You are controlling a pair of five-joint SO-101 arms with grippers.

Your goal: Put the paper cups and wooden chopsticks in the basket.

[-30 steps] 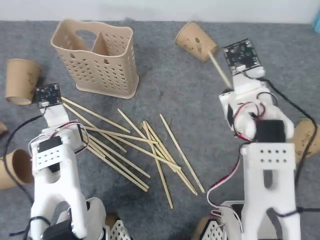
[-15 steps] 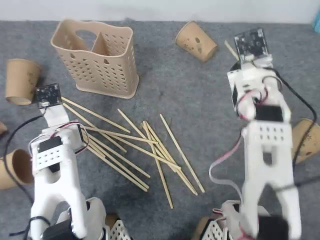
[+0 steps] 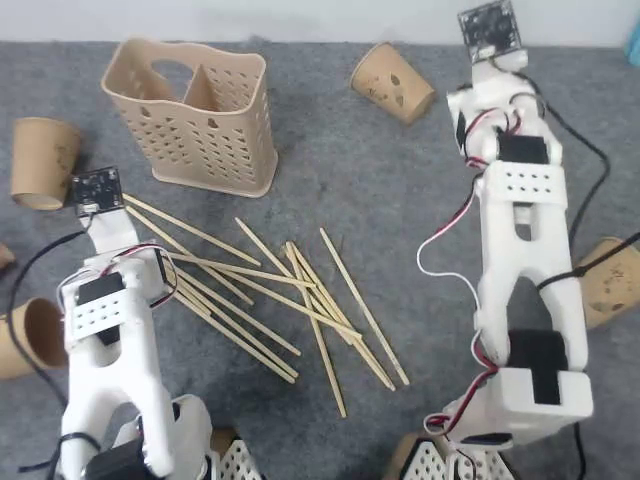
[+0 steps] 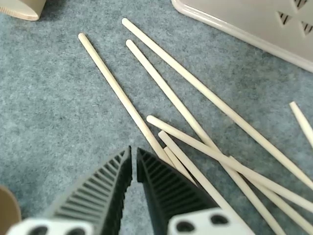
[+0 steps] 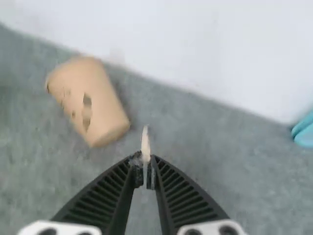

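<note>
**Ana:** Right gripper (image 5: pixel 143 162) first: what is it doing?

**Ben:** It's clamped on a single wooden chopstick (image 5: pixel 145 137), and the pale tip pokes out past the fingertips. From above, that arm stretches out to about 1 o'clock on the grey mat (image 3: pixel 400 190), up by the white wall (image 5: pixel 195 44).

**Ana:** Is anything near it?

**Ben:** A tipped paper cup (image 3: pixel 392 82) lies on its side around 12 o'clock. It's near the held stick but apart from it.

**Ana:** And the left gripper (image 4: pixel 133 152)?

**Ben:** Its jaws are drawn together with only a thin slit between them, and they grip nothing. It sits at about 9 o'clock, right at the near ends of the loose chopsticks (image 3: pixel 290 290). I can't tell whether it touches them.

**Ana:** How do those sticks lie?

**Ben:** They're in a crossed, overlapping scatter across the middle of the mat, fanning from 9 o'clock towards 5 o'clock.

**Ana:** Where's the basket (image 3: pixel 190 115)?

**Ben:** It stands upright at 11 o'clock, perforated and split into two compartments. The nearest stick ends lie near its base.

**Ana:** Any other cups?

**Ben:** There's a second cup (image 3: pixel 42 160) at 10 o'clock by the mat's edge and a third cup (image 3: pixel 25 335) at 8 o'clock beside the left arm. A fourth cup (image 3: pixel 610 280) sits at 3 o'clock, partly hidden behind the right arm. All of them are outside the basket.
</note>
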